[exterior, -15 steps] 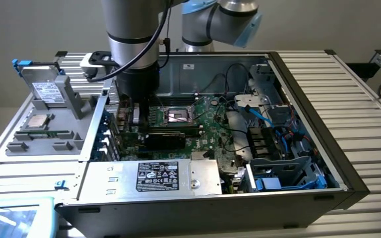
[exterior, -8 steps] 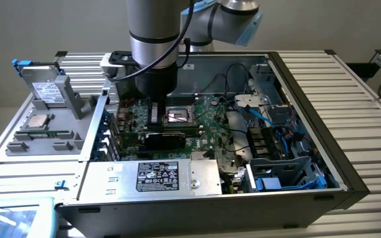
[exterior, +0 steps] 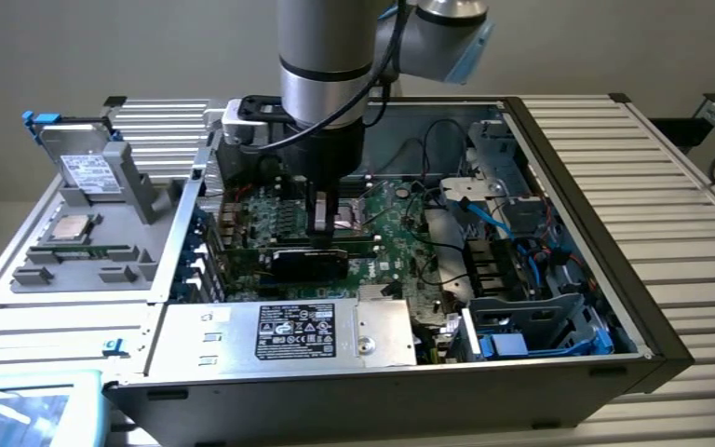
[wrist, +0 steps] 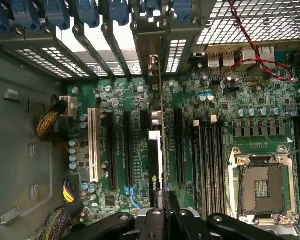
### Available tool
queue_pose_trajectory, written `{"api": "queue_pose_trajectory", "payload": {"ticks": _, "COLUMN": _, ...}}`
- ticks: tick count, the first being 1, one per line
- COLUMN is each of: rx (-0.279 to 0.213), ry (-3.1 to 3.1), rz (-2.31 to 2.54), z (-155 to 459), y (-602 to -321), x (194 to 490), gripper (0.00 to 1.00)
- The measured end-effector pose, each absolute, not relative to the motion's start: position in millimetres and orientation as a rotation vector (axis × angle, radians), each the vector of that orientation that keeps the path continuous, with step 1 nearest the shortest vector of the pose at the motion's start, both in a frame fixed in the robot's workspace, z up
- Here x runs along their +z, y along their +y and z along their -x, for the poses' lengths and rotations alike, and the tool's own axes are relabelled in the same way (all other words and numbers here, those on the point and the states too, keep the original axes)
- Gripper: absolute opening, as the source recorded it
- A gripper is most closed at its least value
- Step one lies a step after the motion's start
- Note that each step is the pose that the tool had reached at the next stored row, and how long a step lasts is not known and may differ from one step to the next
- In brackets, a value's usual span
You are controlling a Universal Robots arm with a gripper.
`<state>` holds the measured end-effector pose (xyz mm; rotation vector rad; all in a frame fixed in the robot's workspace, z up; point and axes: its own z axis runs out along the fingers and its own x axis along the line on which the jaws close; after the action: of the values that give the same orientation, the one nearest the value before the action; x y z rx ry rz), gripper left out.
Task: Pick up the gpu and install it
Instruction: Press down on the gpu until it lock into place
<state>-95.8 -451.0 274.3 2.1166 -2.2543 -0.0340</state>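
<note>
The gpu (exterior: pixel 305 262), a flat black card, stands on edge on the green motherboard (exterior: pixel 383 256) inside the open computer case. My gripper (exterior: pixel 321 240) comes straight down onto its top edge and is shut on it. In the wrist view the gpu (wrist: pixel 156 160) runs edge-on along an expansion slot, its metal bracket at the rear slot openings (wrist: pixel 152 65). My gripper (wrist: pixel 166 196) clamps the card's near end, dark fingers (wrist: pixel 174 201) on either side of it.
A silver power supply box with a black label (exterior: pixel 295 333) lies at the case front. Blue and black cables (exterior: pixel 506 233) fill the exterior view's right. Beside the card are a white slot (wrist: pixel 94 145), memory slots (wrist: pixel 210 165) and the CPU socket (wrist: pixel 262 187). A drive tray (exterior: pixel 85 172) stands outside.
</note>
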Motion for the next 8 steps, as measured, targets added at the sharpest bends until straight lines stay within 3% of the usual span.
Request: {"api": "queue_pose_trajectory", "payload": {"ticks": 8, "rx": -0.034, "ry": -2.254, "rz": -2.116, "z": 95.8, "y": -451.1, "x": 265.1, "gripper": 0.12}}
